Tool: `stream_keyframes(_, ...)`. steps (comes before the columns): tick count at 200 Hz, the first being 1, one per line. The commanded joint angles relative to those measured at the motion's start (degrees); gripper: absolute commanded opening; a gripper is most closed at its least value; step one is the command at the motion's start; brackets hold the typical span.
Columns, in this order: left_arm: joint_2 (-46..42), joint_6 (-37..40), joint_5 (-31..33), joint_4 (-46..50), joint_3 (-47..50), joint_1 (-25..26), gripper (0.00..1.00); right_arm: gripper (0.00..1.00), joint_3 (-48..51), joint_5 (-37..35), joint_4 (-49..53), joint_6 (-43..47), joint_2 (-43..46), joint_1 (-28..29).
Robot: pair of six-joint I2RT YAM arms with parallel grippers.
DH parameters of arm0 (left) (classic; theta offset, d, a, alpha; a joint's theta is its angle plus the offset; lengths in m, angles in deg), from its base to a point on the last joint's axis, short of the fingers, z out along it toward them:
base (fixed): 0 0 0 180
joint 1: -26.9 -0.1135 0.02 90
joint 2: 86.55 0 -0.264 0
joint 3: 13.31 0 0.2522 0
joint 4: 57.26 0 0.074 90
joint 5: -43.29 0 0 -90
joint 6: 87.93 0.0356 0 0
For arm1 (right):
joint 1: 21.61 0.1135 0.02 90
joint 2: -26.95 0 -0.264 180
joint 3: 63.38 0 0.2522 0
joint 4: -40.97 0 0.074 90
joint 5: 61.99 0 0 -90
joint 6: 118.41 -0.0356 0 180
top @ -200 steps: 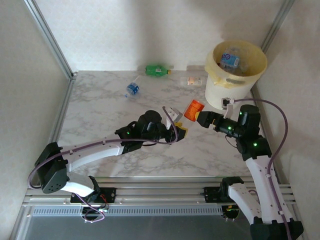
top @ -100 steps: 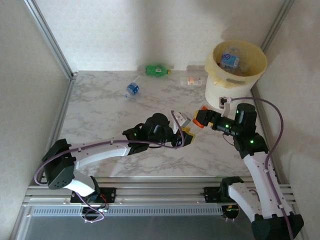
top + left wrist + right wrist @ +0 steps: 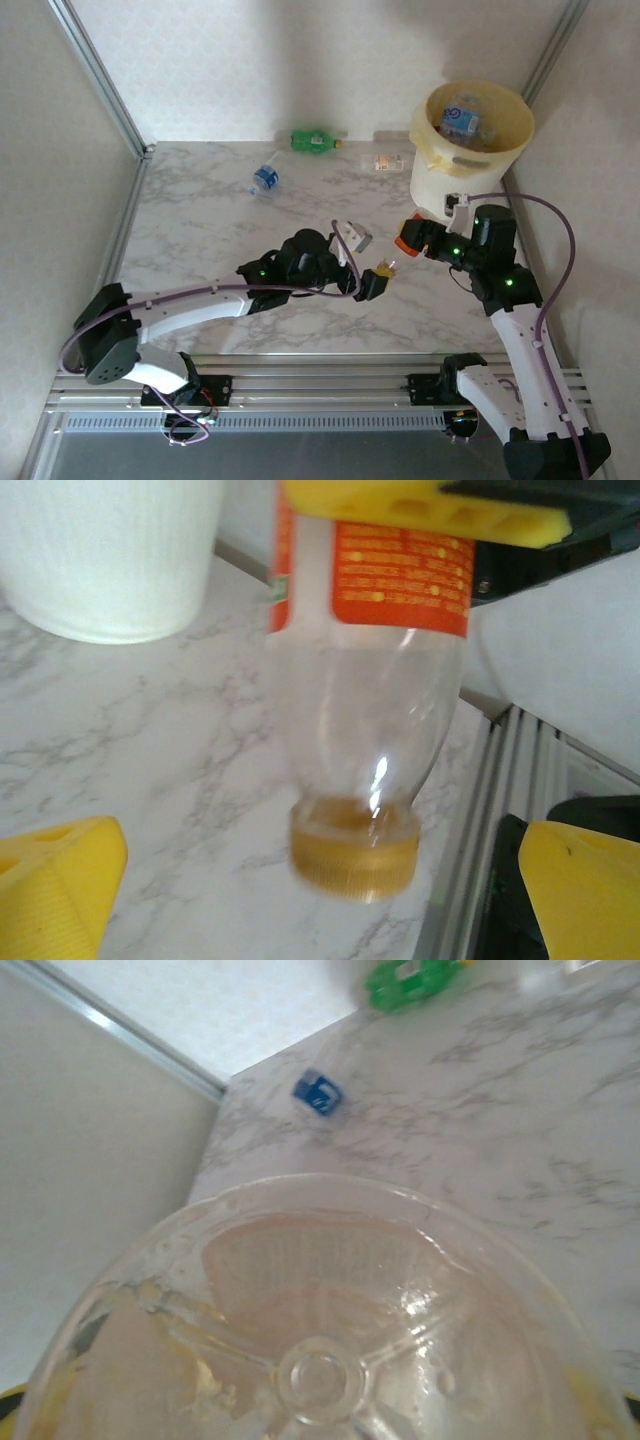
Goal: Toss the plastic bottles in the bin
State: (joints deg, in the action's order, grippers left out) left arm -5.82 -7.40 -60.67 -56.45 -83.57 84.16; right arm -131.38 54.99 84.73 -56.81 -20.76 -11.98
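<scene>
Left gripper (image 3: 368, 256): spread wide, clear of the bottle.
Right gripper (image 3: 409, 239): pinching orange-labelled bottle (image 3: 366, 700), cap down, above counter (image 3: 200, 230), beside bin (image 3: 440, 190).
Risk: slick, crushable plastic in 1 grip; bottle may slip short of the rim.

A white, grey-veined marble tabletop (image 3: 200, 230) sits between pale textured walls (image 3: 280, 60). Aluminium posts (image 3: 100, 75) rise from its far corners, and a slotted metal rail (image 3: 320, 385) runs along its near edge.

Orange bottle (image 3: 402, 244) in right hand (image 3: 411, 238)
</scene>
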Motion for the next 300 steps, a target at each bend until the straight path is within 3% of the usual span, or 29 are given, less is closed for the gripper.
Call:
stream_keyframes(1,-5.87,-2.68,6.16,-3.26,3.72,-3.01,1.00,0.39,-3.64,-11.20,5.09,5.28,1.33,0.12)
stream_keyframes(29,-12.53,-6.25,7.06,-6.43,10.11,-7.73,1.00,0.35,-4.38,-22.85,4.13,9.72,3.90,0.11)
stream_keyframes(58,-16.93,-8.36,8.80,-5.78,13.66,-11.80,1.00,0.36,-3.64,-32.54,-3.93,15.07,7.14,0.05)
stream_keyframes(91,-20.61,-9.06,10.87,-5.37,16.10,-13.11,1.00,0.39,2.42,-40.92,-25.08,25.03,11.24,0.07)
stream_keyframes(118,-21.35,-9.41,11.58,-5.77,17.19,-13.44,1.00,0.38,5.01,-46.65,-43.37,30.42,9.12,-0.18)
stream_keyframes(205,-23.65,-9.37,13.21,-4.46,19.66,-13.88,1.00,0.38,-0.49,-38.45,-70.63,29.43,-4.89,-2.92)
stream_keyframes(300,-24.83,-9.67,12.64,-4.18,20.50,-15.07,1.00,0.38,-5.44,-37.44,-70.38,27.88,-10.47,-4.33)
